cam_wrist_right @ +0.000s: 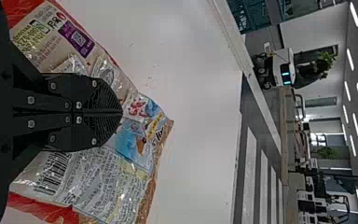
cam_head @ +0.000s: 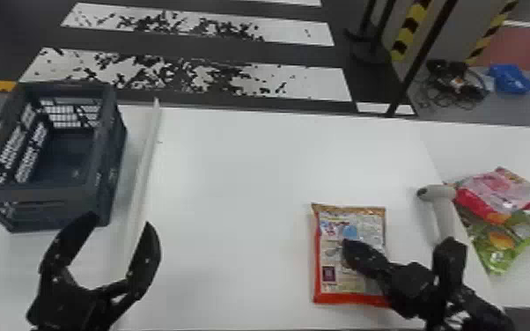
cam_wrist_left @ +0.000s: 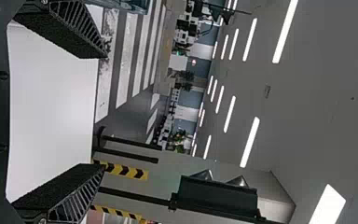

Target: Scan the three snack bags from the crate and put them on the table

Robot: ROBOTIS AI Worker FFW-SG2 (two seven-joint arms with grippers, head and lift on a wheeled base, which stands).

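Observation:
An orange-edged snack bag point(cam_head: 332, 281) lies on the white table, its printed side up; its barcode and wrinkled film also show on the bag point(cam_wrist_right: 98, 186) in the right wrist view. My right gripper point(cam_head: 347, 248) is low over the bag's middle. In its wrist view the right gripper point(cam_wrist_right: 121, 112) has both fingers together, shut on the creased film. The red-and-pink bag point(cam_head: 497, 189) overlaps the green bag point(cam_head: 493, 255) at the right. My left gripper point(cam_head: 121, 224) stands open and holds nothing; its left wrist view shows the gripper point(cam_wrist_left: 105, 112) spread too.
A grey crate point(cam_head: 99, 176) stands at the far left. A pale raised strip point(cam_head: 143, 167) runs along the table point(cam_head: 242, 185) beside it. The light grey scanner point(cam_head: 442, 211) is between the orange-edged bag and the other two, close to my right arm.

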